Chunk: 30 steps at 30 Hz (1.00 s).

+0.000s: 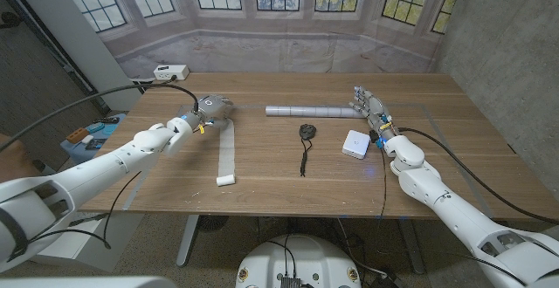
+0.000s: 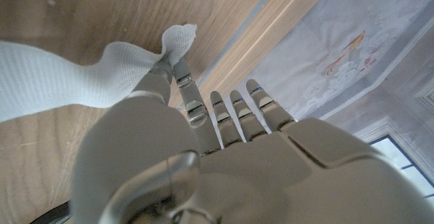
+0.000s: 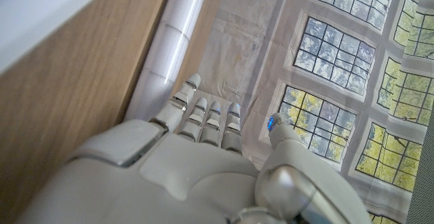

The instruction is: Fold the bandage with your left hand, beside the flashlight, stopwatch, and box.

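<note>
Head view: L hand (image 1: 208,109) pinches bandage (image 1: 227,151) far end; R hand (image 1: 371,106) fingers apart, w/ flashlight (image 1: 314,111) just beside

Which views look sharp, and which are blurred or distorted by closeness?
Head view: evenly lit, soft shadows, the white woven bandage sharp. Left wrist view: the left hand looms blurred, pinching the bandage's end. Right wrist view: the right hand is soft, with bright windows behind.

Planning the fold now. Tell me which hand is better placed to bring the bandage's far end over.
Left. The left hand already pinches the bandage at its far end. The right hand holds nothing, over by the flashlight, across the table from the strip.
</note>
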### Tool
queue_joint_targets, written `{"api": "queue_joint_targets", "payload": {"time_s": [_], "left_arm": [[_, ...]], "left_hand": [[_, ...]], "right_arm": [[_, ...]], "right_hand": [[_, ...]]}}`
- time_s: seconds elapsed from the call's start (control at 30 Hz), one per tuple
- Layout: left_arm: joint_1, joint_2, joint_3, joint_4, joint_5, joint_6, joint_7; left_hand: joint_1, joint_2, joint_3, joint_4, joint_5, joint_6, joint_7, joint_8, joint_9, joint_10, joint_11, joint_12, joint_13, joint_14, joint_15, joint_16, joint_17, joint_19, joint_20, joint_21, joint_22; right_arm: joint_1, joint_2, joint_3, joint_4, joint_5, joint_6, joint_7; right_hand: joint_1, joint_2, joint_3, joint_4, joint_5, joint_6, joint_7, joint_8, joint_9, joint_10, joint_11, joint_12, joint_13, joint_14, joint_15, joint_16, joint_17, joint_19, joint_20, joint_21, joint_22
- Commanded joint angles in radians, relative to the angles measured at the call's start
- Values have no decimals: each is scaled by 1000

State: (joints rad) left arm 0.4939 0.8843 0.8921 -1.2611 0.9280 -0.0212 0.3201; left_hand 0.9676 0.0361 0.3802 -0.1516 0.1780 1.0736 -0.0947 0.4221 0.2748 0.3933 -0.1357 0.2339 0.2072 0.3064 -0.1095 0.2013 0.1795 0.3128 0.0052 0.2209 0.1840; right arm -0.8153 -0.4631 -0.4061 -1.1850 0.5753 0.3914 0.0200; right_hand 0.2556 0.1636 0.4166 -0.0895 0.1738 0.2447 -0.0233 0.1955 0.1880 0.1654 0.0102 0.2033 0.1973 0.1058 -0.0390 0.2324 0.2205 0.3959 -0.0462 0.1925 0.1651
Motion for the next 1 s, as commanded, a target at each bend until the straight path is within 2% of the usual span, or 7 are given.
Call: {"api": "queue_joint_targets", "payload": {"time_s": [0.03, 0.73, 0.87, 0.97, 1.0], "left_arm": [[23, 37, -29, -63, 11, 6, -26], [39, 72, -75, -108, 29, -19, -55], [45, 76, -80, -118, 31, -20, -65], [49, 75, -84, -124, 30, -21, -71], [49, 76, -86, -127, 29, -22, -74]], "left_hand": [[11, 3, -1, -2, 1, 6, 0, 8, 6, 14, -1, 2, 2, 9, -3, 3, 5, 7, -4, -1, 3], [12, 9, 0, 1, 1, 23, 3, 36, 25, 28, -3, 2, 3, 11, -7, 2, 9, 6, -7, -2, 3], [14, 9, 0, 0, 1, 31, 6, 42, 25, 34, -5, 4, 4, 14, -9, 3, 9, 6, -8, -2, 3], [16, 9, 1, -1, 1, 33, 4, 43, 24, 35, -5, 3, 4, 16, -10, 3, 8, 5, -7, -2, 3], [16, 9, 1, -2, 1, 33, 5, 44, 25, 36, -5, 3, 4, 16, -10, 3, 8, 5, -7, -3, 3]], "right_arm": [[-14, -4, 3, -16, 4, 8, 1], [-8, 11, -4, -4, 3, 20, 11], [-11, 9, -3, -10, 3, 18, 9], [-19, 4, -1, -19, 3, 18, 6], [-22, 3, 0, -23, 4, 17, 4]], "right_hand": [[12, 1, -3, 1, 0, 10, 1, 0, 3, 5, -2, -1, 4, 12, -11, 1, 4, 8, -25, 1, 5], [12, 1, -3, 2, 0, 10, 1, 0, 3, 4, -3, -2, 4, 12, -10, 1, 5, 7, -25, 0, 5], [12, 1, -4, 2, 0, 10, 2, -1, 3, 5, 2, -1, 4, 12, -9, 1, 5, 8, -25, 1, 5], [12, 1, -4, 2, 0, 9, -1, -1, 3, 3, -8, -2, 4, 12, -12, 1, 5, 6, -28, 0, 5], [12, 1, -4, 2, 0, 10, 0, -1, 3, 3, -2, -2, 4, 12, -11, 1, 5, 7, -27, 0, 5]]}}
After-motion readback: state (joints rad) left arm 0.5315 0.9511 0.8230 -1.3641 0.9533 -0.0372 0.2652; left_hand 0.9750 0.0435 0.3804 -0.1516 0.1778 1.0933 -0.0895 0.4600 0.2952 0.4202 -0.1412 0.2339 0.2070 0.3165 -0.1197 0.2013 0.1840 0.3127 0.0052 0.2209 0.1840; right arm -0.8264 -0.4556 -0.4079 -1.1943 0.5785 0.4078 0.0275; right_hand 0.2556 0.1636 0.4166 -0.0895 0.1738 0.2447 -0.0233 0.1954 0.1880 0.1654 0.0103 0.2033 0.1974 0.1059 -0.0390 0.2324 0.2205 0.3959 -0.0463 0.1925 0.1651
